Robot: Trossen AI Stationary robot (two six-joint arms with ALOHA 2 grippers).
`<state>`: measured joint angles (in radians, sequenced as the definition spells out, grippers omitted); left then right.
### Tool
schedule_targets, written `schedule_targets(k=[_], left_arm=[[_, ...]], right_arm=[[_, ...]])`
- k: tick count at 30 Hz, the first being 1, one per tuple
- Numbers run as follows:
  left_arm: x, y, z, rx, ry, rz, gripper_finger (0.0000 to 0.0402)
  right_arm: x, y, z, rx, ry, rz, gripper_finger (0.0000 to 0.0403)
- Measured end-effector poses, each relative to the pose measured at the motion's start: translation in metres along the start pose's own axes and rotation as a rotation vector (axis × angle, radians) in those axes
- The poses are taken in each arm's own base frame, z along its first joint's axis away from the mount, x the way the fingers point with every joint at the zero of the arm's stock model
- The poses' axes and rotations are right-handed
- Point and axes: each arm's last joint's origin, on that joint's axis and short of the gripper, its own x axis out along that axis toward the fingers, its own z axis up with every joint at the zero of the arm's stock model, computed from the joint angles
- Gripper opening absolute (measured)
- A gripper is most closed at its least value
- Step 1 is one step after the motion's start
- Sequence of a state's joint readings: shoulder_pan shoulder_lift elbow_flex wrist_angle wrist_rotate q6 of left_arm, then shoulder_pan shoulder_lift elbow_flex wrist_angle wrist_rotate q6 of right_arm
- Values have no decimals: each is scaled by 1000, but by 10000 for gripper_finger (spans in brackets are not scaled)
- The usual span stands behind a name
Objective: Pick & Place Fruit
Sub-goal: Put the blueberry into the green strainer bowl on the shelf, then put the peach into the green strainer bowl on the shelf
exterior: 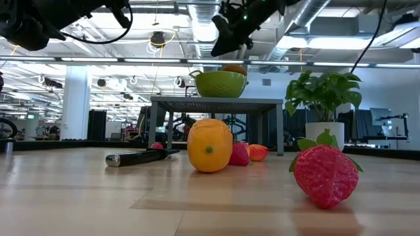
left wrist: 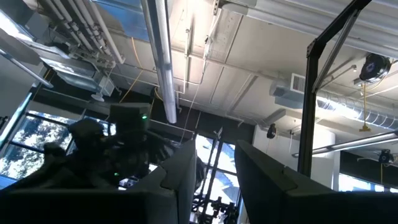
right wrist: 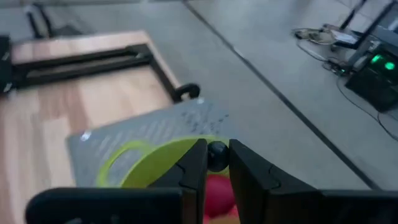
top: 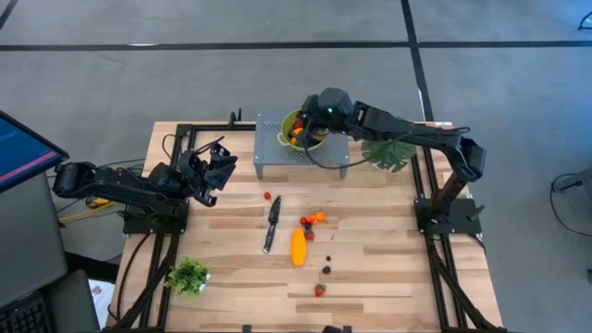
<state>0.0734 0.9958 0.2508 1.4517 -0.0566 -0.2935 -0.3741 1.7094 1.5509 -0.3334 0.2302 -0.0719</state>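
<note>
My right gripper (right wrist: 216, 152) hangs over the green colander (top: 294, 129), which stands on a grey perforated stand (top: 277, 155) at the table's far side, and it is shut on a small dark ball (right wrist: 216, 155). Some fruit lies in the colander, among it a red piece (right wrist: 214, 194). On the table lie an elongated yellow-orange fruit (top: 298, 247), a strawberry (top: 319, 289) and small red, orange and dark balls (top: 314, 219). My left gripper (top: 220, 157) waits at the left edge, raised, pointing upward, open with nothing between its fingers. My right gripper pinches the dark ball (right wrist: 216, 148) between its two fingers, near their free ends. The fingers slant down over the colander's rim (right wrist: 149, 155). The ball is lifted clear, above the colander.
A black-handled knife (top: 272, 223) lies left of the yellow-orange fruit. One green leafy plant (top: 189, 275) stands near the front left, another (top: 388, 153) right of the stand. Black frame rails (top: 153, 268) run along both table sides.
</note>
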Motion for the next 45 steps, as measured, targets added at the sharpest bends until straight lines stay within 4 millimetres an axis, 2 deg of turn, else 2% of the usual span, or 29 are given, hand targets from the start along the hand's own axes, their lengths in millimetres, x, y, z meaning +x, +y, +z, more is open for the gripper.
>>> schedule_targets(k=[3, 8, 15, 20, 25, 31, 38, 45], left_arm=[[0, 0, 0, 0, 0, 0, 106], [0, 0, 0, 0, -1, 4, 106], [0, 0, 0, 0, -1, 3, 106], [0, 0, 0, 0, -1, 3, 106], [0, 0, 0, 0, -1, 3, 106], [0, 0, 0, 0, -1, 2, 106], [0, 0, 0, 0, -1, 2, 106], [0, 0, 0, 0, 0, -1, 106]], right_arm=[[8, -6, -6, 27, 35, -17, 62], [7, -7, -5, 29, 26, -21, 83], [6, -6, -5, 24, 27, -17, 140], [-1, 7, -2, 7, 19, 22, 182], [-28, 34, 7, -38, -19, 112, 193], [-58, 84, 5, -112, -8, 247, 175], [-93, 145, -15, -249, 82, 408, 149], [-123, 191, -46, -247, 173, 522, 127]])
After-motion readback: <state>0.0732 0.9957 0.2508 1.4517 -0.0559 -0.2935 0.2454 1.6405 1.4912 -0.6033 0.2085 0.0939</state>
